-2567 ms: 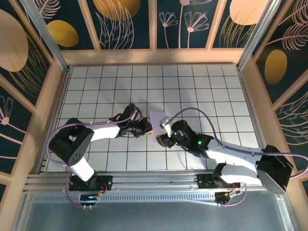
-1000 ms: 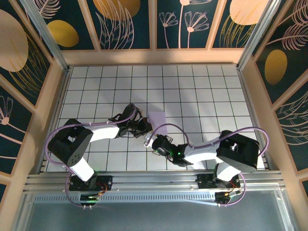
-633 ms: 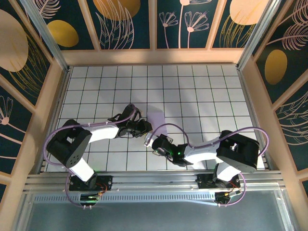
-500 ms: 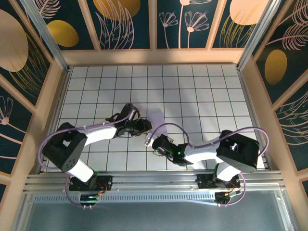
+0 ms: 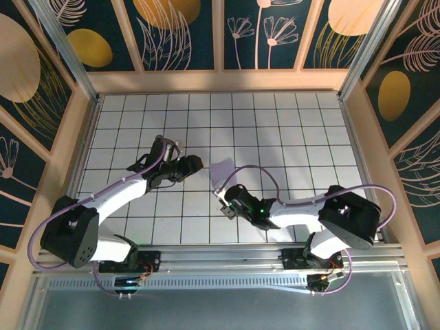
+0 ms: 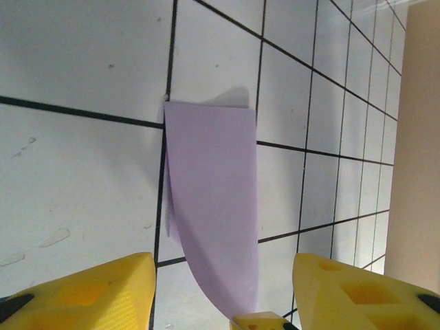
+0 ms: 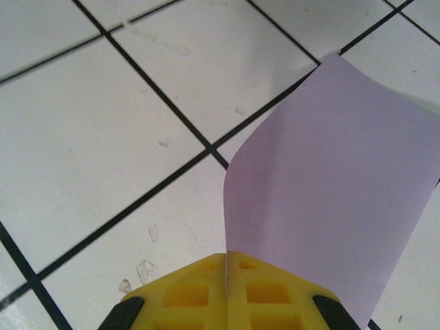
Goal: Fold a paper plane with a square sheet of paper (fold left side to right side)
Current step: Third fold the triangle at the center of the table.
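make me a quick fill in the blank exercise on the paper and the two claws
1. The right claw is ____ on the near edge of the sheet of paper.
2. The left claw is ____ and holds nothing.
3. The paper lies on a white table marked with a black ____.

Missing words: shut; open; grid.

Robot lab cell: gridded white tabletop (image 5: 289, 130), aluminium rail (image 5: 220, 260), decorated enclosure panels (image 5: 179, 41)

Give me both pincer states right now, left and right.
Left pincer: open, holding nothing.
Right pincer: closed on the edge of the lavender paper.
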